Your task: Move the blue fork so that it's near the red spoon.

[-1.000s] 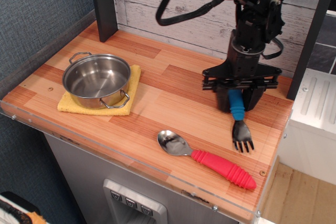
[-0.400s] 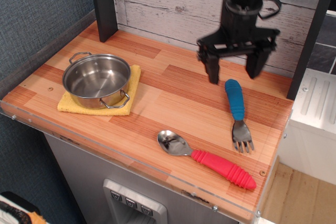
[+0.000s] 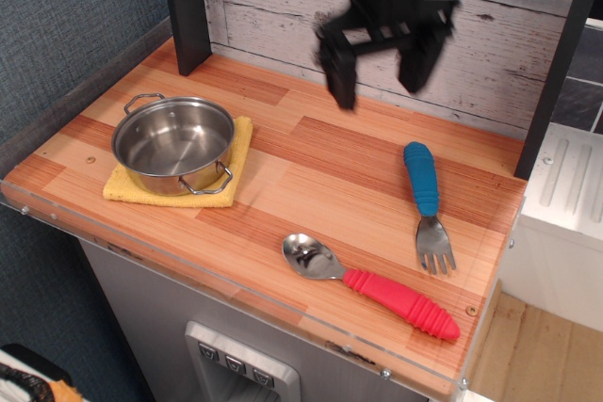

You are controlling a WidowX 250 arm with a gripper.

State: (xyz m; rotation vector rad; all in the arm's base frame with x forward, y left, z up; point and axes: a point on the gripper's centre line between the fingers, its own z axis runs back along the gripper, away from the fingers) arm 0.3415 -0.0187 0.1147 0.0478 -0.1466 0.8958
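Observation:
The blue fork (image 3: pixel 426 197) lies flat on the wooden counter at the right, blue handle toward the back, silver tines toward the front. The red spoon (image 3: pixel 377 288) lies just in front of it near the front edge, bowl to the left, red handle to the right; the tines end a short gap above the handle. My gripper (image 3: pixel 379 71) is open and empty, raised high above the back middle of the counter, well up and left of the fork.
A steel pot (image 3: pixel 175 143) sits on a yellow cloth (image 3: pixel 236 157) at the left. A dark post (image 3: pixel 186 7) stands at the back left and another at the right edge. A white plank wall (image 3: pixel 283 7) closes the back.
My gripper let go of the blue fork's handle, opened, and rose up and to the left. The fork stays on the counter by the spoon.

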